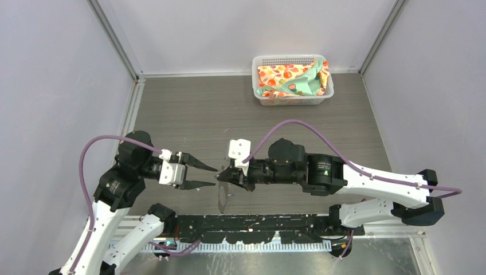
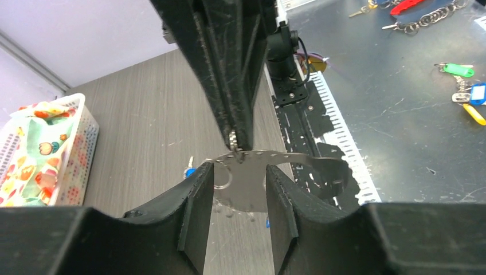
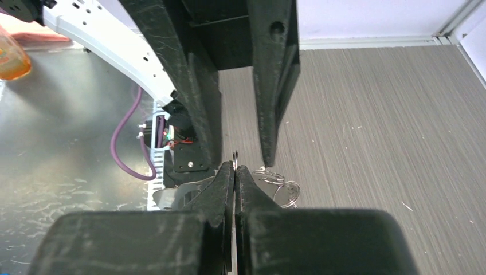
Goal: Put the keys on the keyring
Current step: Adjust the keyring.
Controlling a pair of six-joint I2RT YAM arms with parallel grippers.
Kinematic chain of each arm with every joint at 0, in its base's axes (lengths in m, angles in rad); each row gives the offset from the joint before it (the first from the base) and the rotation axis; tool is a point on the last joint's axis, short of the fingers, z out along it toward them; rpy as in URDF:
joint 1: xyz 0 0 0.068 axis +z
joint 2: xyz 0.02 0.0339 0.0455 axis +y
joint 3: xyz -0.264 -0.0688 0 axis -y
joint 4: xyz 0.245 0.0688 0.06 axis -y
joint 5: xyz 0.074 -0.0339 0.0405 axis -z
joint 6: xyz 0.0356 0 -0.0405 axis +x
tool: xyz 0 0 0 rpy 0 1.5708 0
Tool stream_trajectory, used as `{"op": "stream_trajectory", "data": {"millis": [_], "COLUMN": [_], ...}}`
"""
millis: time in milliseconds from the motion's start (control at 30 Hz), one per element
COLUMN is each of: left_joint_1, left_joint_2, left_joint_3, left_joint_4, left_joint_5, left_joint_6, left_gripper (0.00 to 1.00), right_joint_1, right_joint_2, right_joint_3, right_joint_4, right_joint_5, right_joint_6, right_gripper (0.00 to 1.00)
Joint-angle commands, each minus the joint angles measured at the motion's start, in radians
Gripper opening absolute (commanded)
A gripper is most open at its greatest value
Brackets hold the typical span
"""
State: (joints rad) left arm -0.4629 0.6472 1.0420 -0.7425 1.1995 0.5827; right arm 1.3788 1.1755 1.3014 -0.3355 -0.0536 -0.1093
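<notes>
R gripper (image 3: 234, 171) is clenching the keyring (image 2: 269, 153) by its toothed rim, holding it up over the tabletop (image 1: 189, 109). L gripper (image 2: 239, 170) is closing, fingers flanking the loop and gripping nothing. One blue key (image 2: 189, 171) is lying on the wood beneath it; a blue speck nearby may be the other, too small to tell. L should be pinching the keyring, taking it over from R. Grey wood-grain top, white walls, basket (image 1: 289, 58) of patterned cloth at the far edge.
</notes>
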Motion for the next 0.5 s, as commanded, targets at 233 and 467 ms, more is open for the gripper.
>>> {"op": "stream_trajectory", "data": {"millis": [233,467], "left_joint_1": [-0.002,-0.002], "left_joint_2": [0.017,0.010], "left_joint_3": [0.024,0.037], "left_joint_4": [0.112,0.096], "left_joint_5": [0.015,0.060], "left_joint_6": [-0.143,-0.174], "left_gripper": [0.19,0.30], "right_joint_1": [-0.007,-0.006], "right_joint_2": [-0.016,-0.002], "right_joint_3": [-0.002,-0.001], "right_joint_4": [0.159,0.130], "right_joint_5": [-0.040,-0.012], "right_joint_6": [0.016,0.010], "right_gripper": [0.01,0.01]}}
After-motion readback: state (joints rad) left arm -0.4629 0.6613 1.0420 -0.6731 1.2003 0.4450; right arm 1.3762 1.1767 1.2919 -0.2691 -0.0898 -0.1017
